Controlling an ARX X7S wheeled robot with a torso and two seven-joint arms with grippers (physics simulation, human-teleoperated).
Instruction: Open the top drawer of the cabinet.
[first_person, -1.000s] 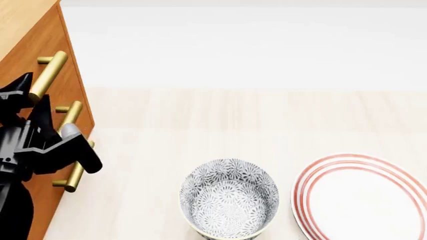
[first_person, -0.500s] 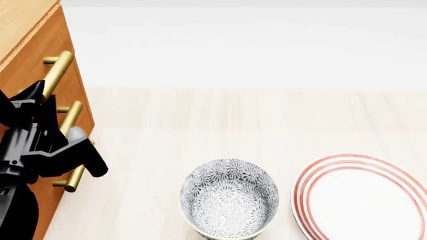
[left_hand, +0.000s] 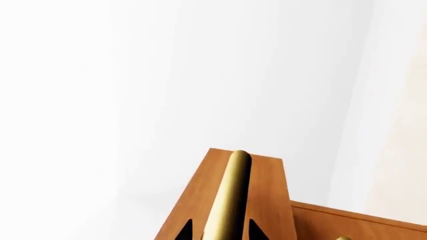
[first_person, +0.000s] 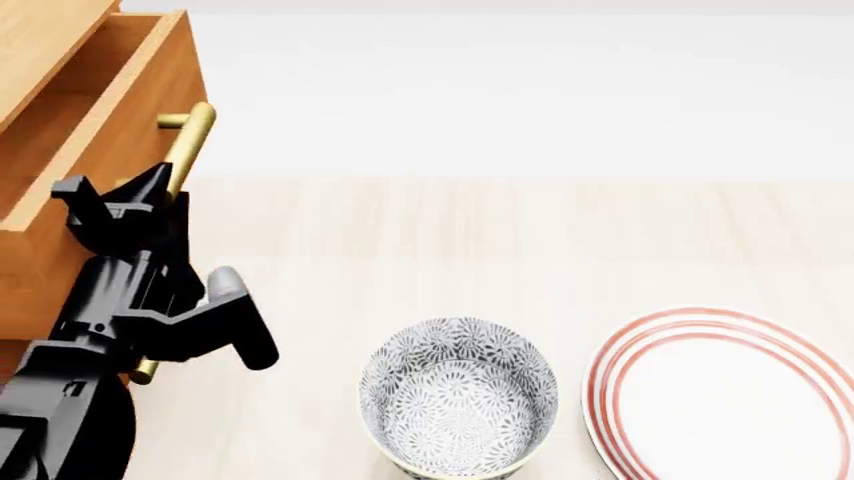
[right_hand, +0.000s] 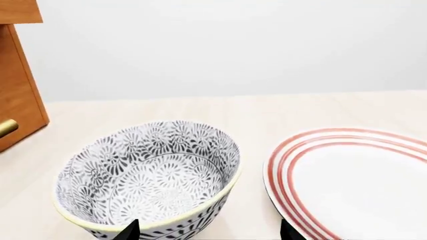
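Note:
The orange-brown cabinet (first_person: 38, 35) stands at the left of the head view. Its top drawer (first_person: 150, 95) is pulled partway out, showing lighter wood inside. The drawer's brass bar handle (first_person: 190, 135) runs down its front. My left gripper (first_person: 134, 190) is shut on that handle. In the left wrist view the handle (left_hand: 230, 190) lies between the two black fingertips (left_hand: 184, 231) against the drawer front (left_hand: 270, 192). My right gripper (right_hand: 208, 232) is open, with the bowl's near rim in front of it, and does not show in the head view.
A black-and-white patterned bowl (first_person: 458, 395) stands on the pale table, and a white plate with red rings (first_person: 727, 395) lies to its right. A lower drawer's brass handle tip (first_person: 140, 372) pokes out under my left arm. The right wrist view shows the bowl (right_hand: 147, 180), the plate (right_hand: 353, 180) and the cabinet (right_hand: 20, 100).
The top drawer has slid out of the cabinet, and its inside now shows. My left gripper has moved right with the handle in it. The bowl and plate have not moved.

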